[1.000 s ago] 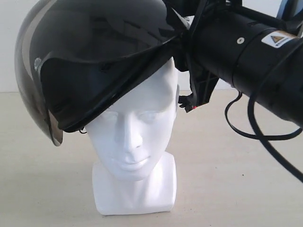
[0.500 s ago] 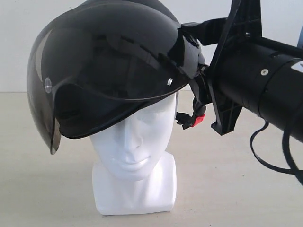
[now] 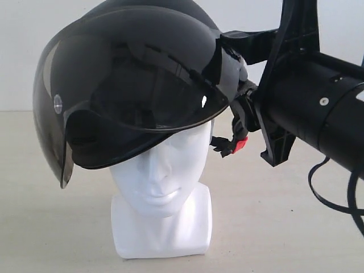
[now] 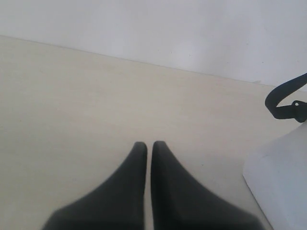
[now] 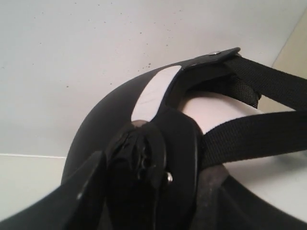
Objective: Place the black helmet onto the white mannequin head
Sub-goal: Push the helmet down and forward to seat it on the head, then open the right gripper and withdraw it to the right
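The black helmet (image 3: 136,74) sits on the white mannequin head (image 3: 162,170). It covers the crown and forehead and leaves the face bare from the nose down. It sits askew, and its tinted visor (image 3: 51,131) juts out and down toward the left edge of the worktop (image 3: 57,227).

The head stands upright on its squared base, well forward of the far edge, where the pale worktop meets the wall.

The right gripper (image 3: 239,79) reaches in from the right edge. Its fingers are clamped on the helmet's rim on that side, one over the outer shell and the other inside. The right wrist view shows the rim close up, with two black straps (image 5: 249,134) running across the white top of the head under the shell. A red buckle (image 3: 241,144) hangs from the strap end just beside the head, below the gripper.

The left gripper (image 4: 149,146) shows only in its own wrist view. Its fingers are pressed together with nothing between them, and they hover over bare worktop. A white shape, probably the base of the head, lies near them at the edge of that view.
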Controlling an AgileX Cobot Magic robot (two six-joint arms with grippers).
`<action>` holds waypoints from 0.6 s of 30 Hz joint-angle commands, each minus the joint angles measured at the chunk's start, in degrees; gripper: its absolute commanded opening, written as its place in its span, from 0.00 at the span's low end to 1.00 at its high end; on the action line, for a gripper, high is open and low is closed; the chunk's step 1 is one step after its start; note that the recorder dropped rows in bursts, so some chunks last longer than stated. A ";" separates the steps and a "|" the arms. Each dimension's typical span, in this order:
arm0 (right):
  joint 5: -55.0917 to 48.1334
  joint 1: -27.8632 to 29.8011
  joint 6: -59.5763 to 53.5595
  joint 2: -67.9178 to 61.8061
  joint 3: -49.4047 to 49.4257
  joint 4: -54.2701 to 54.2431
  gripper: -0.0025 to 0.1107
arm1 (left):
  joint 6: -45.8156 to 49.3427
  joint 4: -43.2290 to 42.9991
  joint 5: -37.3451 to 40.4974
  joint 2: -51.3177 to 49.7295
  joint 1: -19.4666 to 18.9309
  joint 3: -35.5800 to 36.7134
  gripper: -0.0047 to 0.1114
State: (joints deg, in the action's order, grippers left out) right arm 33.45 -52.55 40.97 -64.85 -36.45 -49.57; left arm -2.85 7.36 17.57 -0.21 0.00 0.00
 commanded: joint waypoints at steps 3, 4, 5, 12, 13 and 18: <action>-2.35 0.56 -5.60 0.90 1.82 -2.50 0.82 | -0.53 -0.34 0.04 0.21 0.33 0.00 0.08; -3.79 0.56 -5.60 0.90 1.82 -2.63 0.84 | -0.53 -0.34 0.04 0.21 0.33 0.00 0.08; -5.08 0.66 -5.60 0.90 1.82 -2.63 0.83 | -0.53 -0.34 0.04 0.21 0.33 0.00 0.08; -8.36 0.66 -10.22 2.52 1.82 -2.63 0.77 | -0.53 -0.34 0.04 0.21 0.33 0.00 0.08; -8.75 0.66 -11.62 3.13 1.82 -2.63 0.77 | -0.53 -0.34 0.04 0.21 0.33 0.00 0.08; -10.18 0.66 -25.42 8.72 1.82 -10.16 0.77 | -0.53 -0.34 0.04 0.21 0.33 0.00 0.08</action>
State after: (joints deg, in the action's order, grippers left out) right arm 24.76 -52.02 24.81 -59.18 -34.81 -54.76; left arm -2.85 7.36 17.57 -0.21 0.00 0.00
